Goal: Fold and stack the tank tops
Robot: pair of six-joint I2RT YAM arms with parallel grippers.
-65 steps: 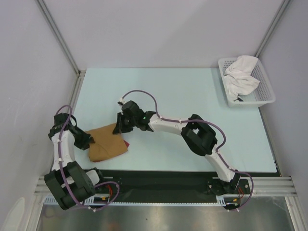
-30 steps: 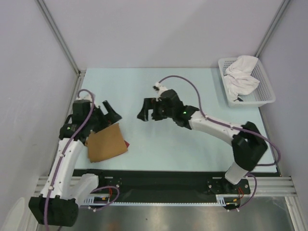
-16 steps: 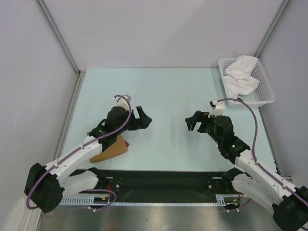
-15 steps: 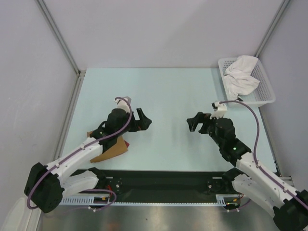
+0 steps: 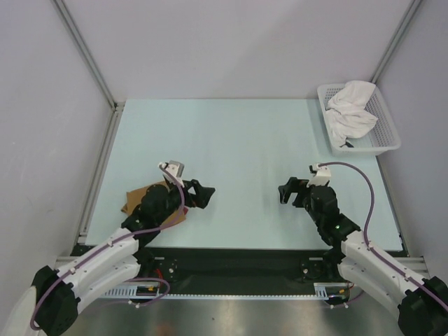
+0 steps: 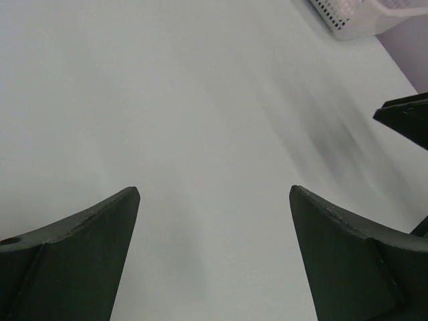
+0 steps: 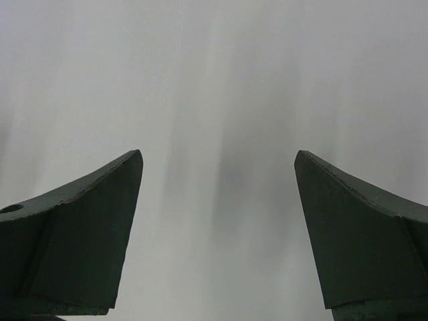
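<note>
The left gripper [image 5: 204, 194] and right gripper [image 5: 288, 192] hang spread and empty over the table [image 5: 238, 133], with the folded tan-brown tank top [image 5: 135, 199] near the left one.

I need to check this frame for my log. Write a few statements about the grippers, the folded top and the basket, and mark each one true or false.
1. The left gripper and the right gripper are both open and hold nothing. True.
2. The tan-brown tank top lies in the basket. False: it lies folded on the table, partly hidden under the left arm.
3. The basket holds white cloth. True.
4. The right gripper touches the tan-brown tank top. False: it hangs well apart from it, over bare table on the right side.
</note>
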